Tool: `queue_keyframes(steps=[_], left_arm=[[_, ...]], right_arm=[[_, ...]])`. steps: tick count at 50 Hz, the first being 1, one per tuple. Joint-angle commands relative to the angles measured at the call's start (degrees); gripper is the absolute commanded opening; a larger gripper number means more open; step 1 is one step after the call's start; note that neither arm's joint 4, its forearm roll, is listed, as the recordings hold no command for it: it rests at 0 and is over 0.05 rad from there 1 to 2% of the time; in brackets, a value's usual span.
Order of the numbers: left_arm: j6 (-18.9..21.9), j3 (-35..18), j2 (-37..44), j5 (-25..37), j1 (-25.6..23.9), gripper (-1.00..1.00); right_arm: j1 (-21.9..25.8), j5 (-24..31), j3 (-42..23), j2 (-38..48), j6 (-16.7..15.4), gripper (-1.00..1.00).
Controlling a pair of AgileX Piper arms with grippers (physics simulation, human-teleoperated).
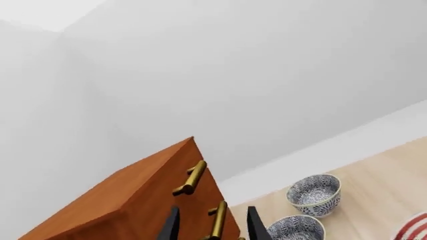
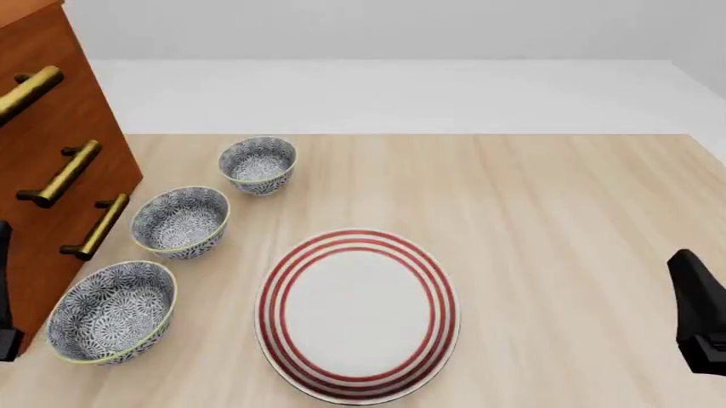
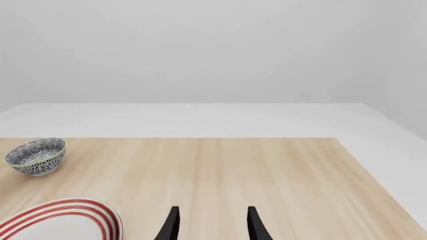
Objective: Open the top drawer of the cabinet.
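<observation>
Approaching the cabinet [image 2: 63, 161] at the table's left edge, the left gripper [image 1: 211, 229] hangs with its fingers spread and nothing between them, a brass handle [image 1: 217, 221] framed in the gap but not touched; the top drawer [image 2: 32, 64] sits flush and closed, so the task looks barely begun; a grasp on its own handle [image 2: 25, 93], higher up, and the pull are left; the right gripper [image 3: 211, 226] idles parted and empty over bare wood, well apart from the three bowls [image 2: 179, 223] and the striped plate [image 2: 356, 313].
</observation>
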Motion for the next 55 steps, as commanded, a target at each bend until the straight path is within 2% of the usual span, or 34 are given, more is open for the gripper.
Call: queue_keyframes(steps=[1, 3, 6, 11, 12, 13, 19, 21, 28, 36, 38, 48, 50, 52, 55], left_arm=[[8.3, 0.2, 0.0, -2.9, 0.0, 1.00], [10.0, 0.2, 0.0, -3.0, -0.1, 1.00], [10.1, 0.2, 0.0, -3.8, 0.6, 1.00], [13.7, 0.2, 0.0, -6.0, 0.7, 1.00], [16.8, 0.2, 0.0, -5.5, -1.0, 1.00], [18.0, 0.2, 0.0, -6.1, -1.0, 1.00], [22.9, 0.2, 0.0, -7.8, -3.1, 1.00], [22.7, 0.2, 0.0, -7.9, -2.7, 1.00], [28.6, 0.2, 0.0, -9.4, -5.7, 1.00], [30.5, 0.2, 0.0, -7.6, -6.7, 1.00], [29.9, 0.2, 0.3, -7.6, -5.7, 1.00], [33.4, 0.2, 9.4, -16.1, -6.5, 1.00], [34.5, 0.2, 8.5, -14.1, -7.1, 1.00], [34.8, 0.2, 9.7, -15.0, -6.5, 1.00], [37.9, 0.2, 10.4, -15.6, -7.4, 1.00]], right_arm=[[0.0, 0.0, 0.0, 0.0, 0.0, 1.00], [0.0, 0.0, 0.0, 0.0, 0.0, 1.00], [0.0, 0.0, 0.0, 0.0, 0.0, 1.00], [0.0, 0.0, 0.0, 0.0, 0.0, 1.00], [0.0, 0.0, 0.0, 0.0, 0.0, 1.00], [0.0, 0.0, 0.0, 0.0, 0.0, 1.00], [0.0, 0.0, 0.0, 0.0, 0.0, 1.00], [0.0, 0.0, 0.0, 0.0, 0.0, 1.00], [0.0, 0.0, 0.0, 0.0, 0.0, 1.00], [0.0, 0.0, 0.0, 0.0, 0.0, 1.00], [0.0, 0.0, 0.0, 0.0, 0.0, 1.00], [0.0, 0.0, 0.0, 0.0, 0.0, 1.00], [0.0, 0.0, 0.0, 0.0, 0.0, 1.00], [0.0, 0.0, 0.0, 0.0, 0.0, 1.00], [0.0, 0.0, 0.0, 0.0, 0.0, 1.00]])
